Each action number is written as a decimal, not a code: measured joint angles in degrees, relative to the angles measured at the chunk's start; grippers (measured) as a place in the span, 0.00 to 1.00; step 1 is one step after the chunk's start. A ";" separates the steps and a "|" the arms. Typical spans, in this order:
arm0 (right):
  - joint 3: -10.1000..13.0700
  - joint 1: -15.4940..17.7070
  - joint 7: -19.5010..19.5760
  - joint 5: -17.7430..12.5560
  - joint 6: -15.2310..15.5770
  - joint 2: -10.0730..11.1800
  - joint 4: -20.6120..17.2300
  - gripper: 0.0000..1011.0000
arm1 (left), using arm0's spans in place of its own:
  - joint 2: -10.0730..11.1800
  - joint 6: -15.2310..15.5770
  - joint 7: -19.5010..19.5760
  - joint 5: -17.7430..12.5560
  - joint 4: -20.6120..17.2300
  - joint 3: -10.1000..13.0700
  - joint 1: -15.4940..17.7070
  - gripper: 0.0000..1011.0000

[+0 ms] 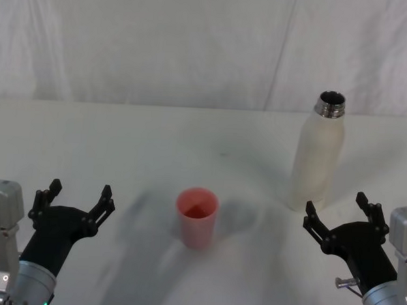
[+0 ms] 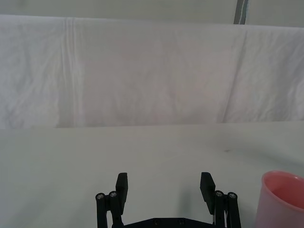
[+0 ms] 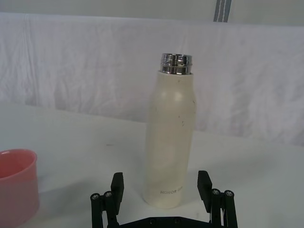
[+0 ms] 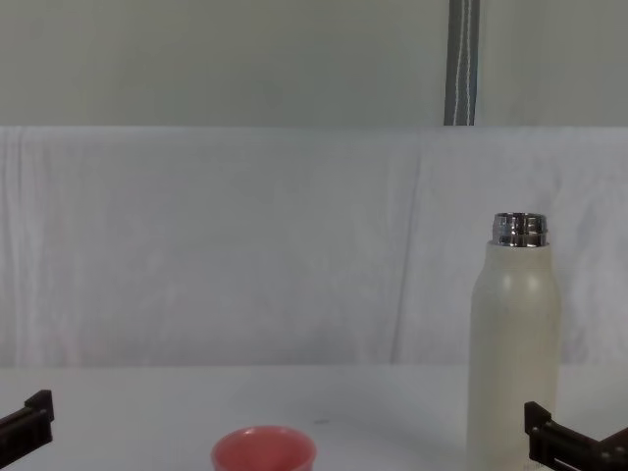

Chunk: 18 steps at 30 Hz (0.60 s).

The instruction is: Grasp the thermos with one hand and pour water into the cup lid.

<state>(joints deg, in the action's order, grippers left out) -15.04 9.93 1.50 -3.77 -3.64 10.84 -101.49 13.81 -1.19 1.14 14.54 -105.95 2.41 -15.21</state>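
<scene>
on the white worktop point(image 1: 156, 143) stands a matte cream thermos point(image 1: 317, 157), steel threaded neck uncapped, lettered "honor"; beside it a smooth pink cup lid point(image 1: 197, 216). left end effector point(image 1: 78, 195) and right end effector point(image 1: 340, 208) both spread, empty.

The head view looks steeply down on the table point(image 1: 156, 136); the chest view looks level across it from low down. Each wrist view looks forward, close over its own gripper's fingers point(image 2: 122, 183) point(image 3: 117, 183). All views share the cup lid point(image 1: 197, 216).

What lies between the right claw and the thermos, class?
Nothing: in the head view, bare table separates the open right claw from the thermos.
</scene>
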 joint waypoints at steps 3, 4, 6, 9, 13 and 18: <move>0.00 0.00 0.00 0.00 0.00 0.00 0.00 0.99 | 0.00 0.00 0.00 0.00 0.00 0.00 0.00 0.99; 0.00 0.00 0.00 0.00 0.00 0.00 0.00 0.99 | 0.00 0.00 0.00 0.00 0.00 0.00 0.00 0.99; 0.00 0.00 0.00 0.00 0.00 0.00 0.00 0.99 | 0.00 0.00 0.00 0.00 0.00 0.00 0.00 0.99; 0.00 0.00 0.00 0.00 0.00 0.00 0.00 0.99 | 0.00 0.00 0.00 0.00 0.00 0.00 0.00 0.99; 0.00 0.00 0.00 0.00 0.00 0.00 0.00 0.99 | 0.00 0.00 0.00 0.00 0.00 0.00 0.00 0.99; 0.00 0.00 0.00 0.00 0.00 0.00 0.00 0.99 | 0.00 0.00 0.00 0.00 0.00 0.00 0.00 0.99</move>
<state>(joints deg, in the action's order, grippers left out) -15.04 9.93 1.50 -3.77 -3.64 10.84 -101.50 13.81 -1.19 1.14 14.54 -105.95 2.41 -15.21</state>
